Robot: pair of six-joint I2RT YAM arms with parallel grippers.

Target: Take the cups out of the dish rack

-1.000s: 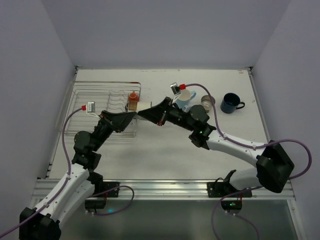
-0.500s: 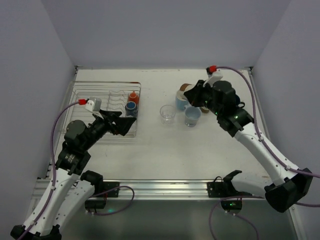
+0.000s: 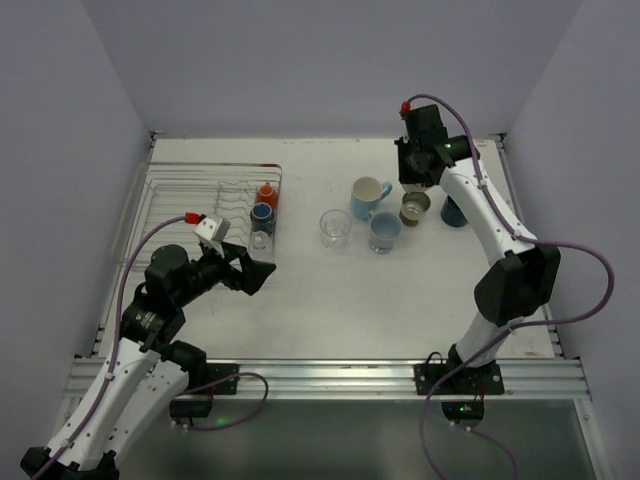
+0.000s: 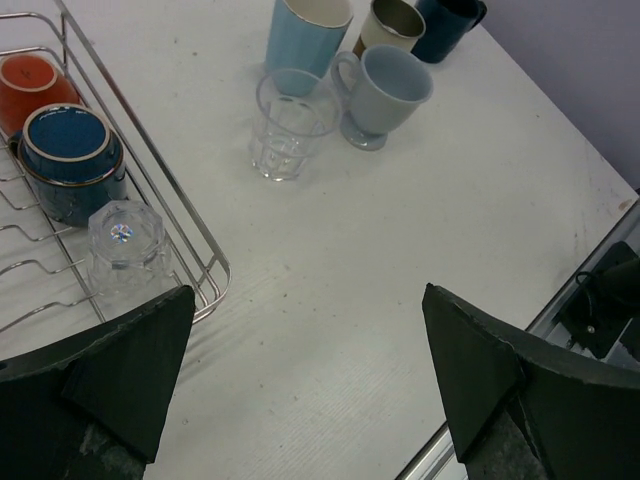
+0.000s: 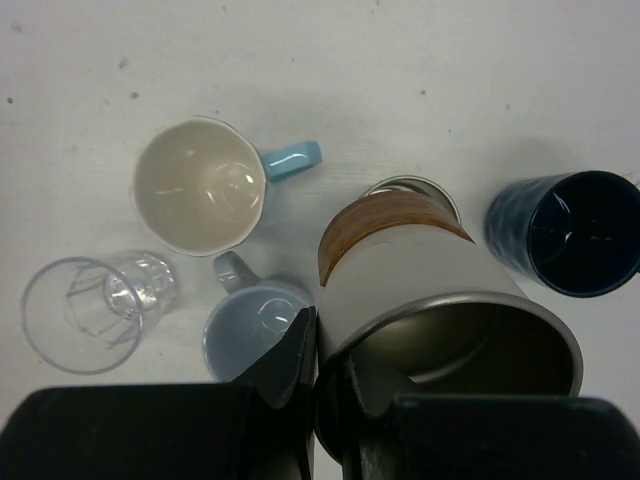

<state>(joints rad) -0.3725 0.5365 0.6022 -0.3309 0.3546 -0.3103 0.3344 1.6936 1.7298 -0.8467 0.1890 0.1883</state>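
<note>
Far left: the dish rack (image 3: pixel 180 200) sits in the table's far-left corner, its left side close to the wall. It is thin silver wire with low sides and wavy dividers. Three cups stand in a line along its right edge, all apparently mouth-down. The orange cup (image 4: pixel 32 84) is farthest, the blue cup (image 4: pixel 70 158) is next with a pale foot ring, and the faceted glass (image 4: pixel 124 243) is nearest the rack's front corner.

My left gripper (image 3: pixel 254 270) hangs over the table just off that front-right corner, fingers spread wide with nothing between them. The white, faintly grained tabletop (image 3: pixel 340 300) lies bare in front of it and to its right, down to the metal rail (image 3: pixel 330 375) at the near edge.

Right of centre is a tight, upright cluster. It holds a ribbed clear glass (image 3: pixel 335 226), a footed grey-blue mug (image 3: pixel 384 230), and a light blue mug (image 3: pixel 370 196) that is glossy with a cream inside.

My right gripper (image 5: pixel 316 350) points down at an angle over the cluster. It pinches the wall of the metallic tumbler (image 5: pixel 400 250), with one finger outside and the other seemingly inside the rim. The tumbler is white outside and steel inside, with a wood-toned band. I cannot tell whether its base rests on the table.

The navy mug (image 5: pixel 565 235) stands just right of the tumbler, with bare table between it and the right edge.
</note>
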